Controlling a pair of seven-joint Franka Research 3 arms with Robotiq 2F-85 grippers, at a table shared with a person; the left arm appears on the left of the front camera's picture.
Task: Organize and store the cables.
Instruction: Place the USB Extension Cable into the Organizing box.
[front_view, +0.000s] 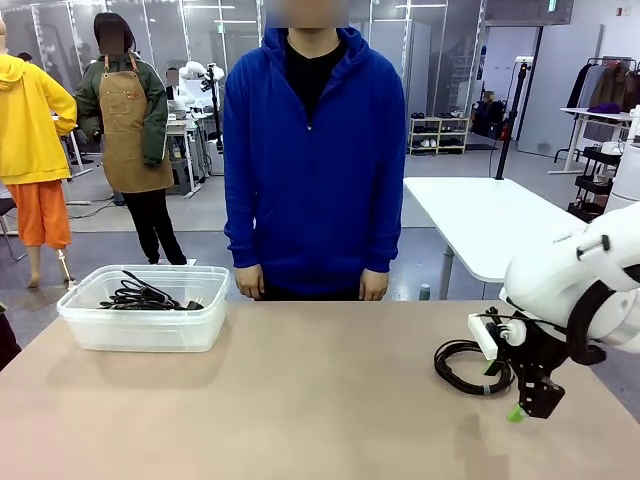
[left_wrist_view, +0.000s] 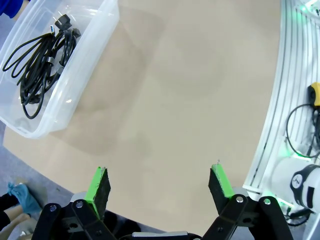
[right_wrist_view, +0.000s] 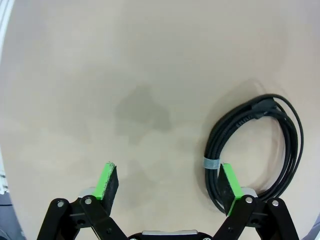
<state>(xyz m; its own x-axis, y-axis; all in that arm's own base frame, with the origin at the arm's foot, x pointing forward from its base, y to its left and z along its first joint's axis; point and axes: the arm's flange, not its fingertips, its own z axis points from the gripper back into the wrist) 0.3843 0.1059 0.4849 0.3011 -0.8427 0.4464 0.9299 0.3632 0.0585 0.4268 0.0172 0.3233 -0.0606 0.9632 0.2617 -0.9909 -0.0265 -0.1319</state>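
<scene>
1. Front view: the right arm's fingers (front_view: 527, 408) hang low over the tabletop (front_view: 300, 400), just beside a coiled black power cord (front_view: 465, 365); more cords (front_view: 145, 293) lie in a clear plastic bin (front_view: 140, 335) at the left.
2. Left wrist view: the left fingers (left_wrist_view: 160, 185) are spread wide, holding nothing, above bare tabletop; the bin of cords sits apart.
3. Right wrist view: fingers spread wide, one pad (right_wrist_view: 230, 186) over the coil's edge.

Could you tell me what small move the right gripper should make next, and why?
Probably shift sideways to centre on the coiled cable: the right gripper is open above bare table, one finger just overlapping the coil's edge, so closing here would likely miss it.
</scene>
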